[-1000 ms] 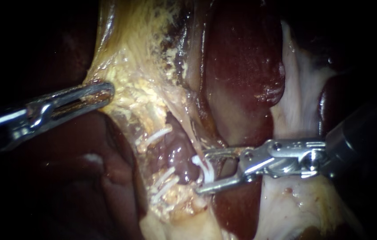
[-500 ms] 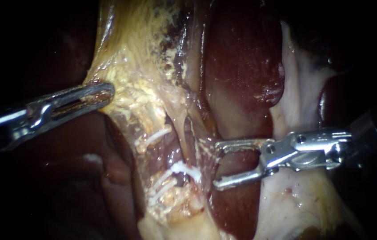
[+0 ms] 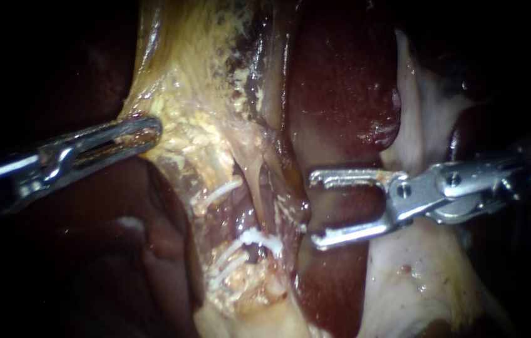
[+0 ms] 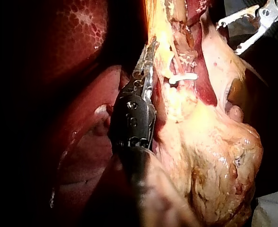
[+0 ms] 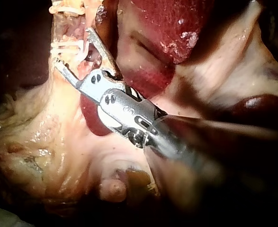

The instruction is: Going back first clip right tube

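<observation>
A white clip [image 3: 259, 239] sits across the right tube [image 3: 265, 200], low in the dissected yellow tissue. My right instrument [image 3: 314, 210] stands just right of it, jaws wide open and empty, apart from the clip. In the right wrist view its open jaws [image 5: 72, 46] hover over the clipped tissue, with a white clip [image 5: 67, 45] under them. My left instrument [image 3: 146, 128] is shut on the edge of the yellow tissue [image 3: 181, 134] and holds it out to the left. In the left wrist view its jaws [image 4: 148, 54] lie beside the clip [image 4: 183, 77].
Three more white clips [image 3: 218, 193] [image 3: 228, 263] show on the tissue left of the clipped tube. Dark red liver [image 3: 340, 81] rises behind the right instrument. Pale membrane [image 3: 416, 275] lies under its shaft. The right instrument [image 4: 240, 30] shows far ahead in the left wrist view.
The right instrument's jaws have come off the clip, which stays on the tube. That instrument has drawn back to the right and slightly up, jaws open. The left instrument has held still.
</observation>
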{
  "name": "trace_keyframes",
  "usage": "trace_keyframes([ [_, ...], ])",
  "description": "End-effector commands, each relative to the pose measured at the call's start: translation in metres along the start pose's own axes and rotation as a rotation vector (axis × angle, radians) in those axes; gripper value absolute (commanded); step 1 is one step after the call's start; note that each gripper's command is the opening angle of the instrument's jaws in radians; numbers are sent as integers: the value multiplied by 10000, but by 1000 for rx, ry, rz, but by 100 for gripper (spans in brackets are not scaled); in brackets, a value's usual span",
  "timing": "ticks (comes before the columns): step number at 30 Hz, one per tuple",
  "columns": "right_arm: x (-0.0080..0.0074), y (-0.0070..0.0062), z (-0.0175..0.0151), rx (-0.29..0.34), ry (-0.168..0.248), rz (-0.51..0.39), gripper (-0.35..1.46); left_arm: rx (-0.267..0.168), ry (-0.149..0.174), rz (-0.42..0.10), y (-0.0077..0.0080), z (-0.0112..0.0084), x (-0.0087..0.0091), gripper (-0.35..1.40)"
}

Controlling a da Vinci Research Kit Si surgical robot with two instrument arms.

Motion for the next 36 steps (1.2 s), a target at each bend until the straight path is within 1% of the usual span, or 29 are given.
trace_keyframes([
  [1,1,1,-3,-5,-3,-3,60,3,1,1,0,1,1,-35],
  [5,-2,3,-7,-5,-3,-3,60,11,8,4,0,8,7,-35],
  [8,-6,4,-9,-5,-3,-4,60,39,16,8,-1,22,17,-35],
  [10,-7,4,-10,-5,-3,-5,60,57,20,13,-1,34,28,-35],
  [12,-8,4,-12,-4,-3,-5,60,67,26,19,-1,49,40,-35],
  [15,-9,4,-15,-2,-3,-6,60,77,34,28,0,71,53,-35],
  [19,-9,3,-17,-4,-4,-6,60,83,49,35,-1,93,61,-35],
  [23,-9,3,-18,-3,-4,-6,60,86,50,38,-5,100,61,-35],
  [36,-9,2,-19,1,-3,-6,60,88,51,38,-7,100,61,-35],
])
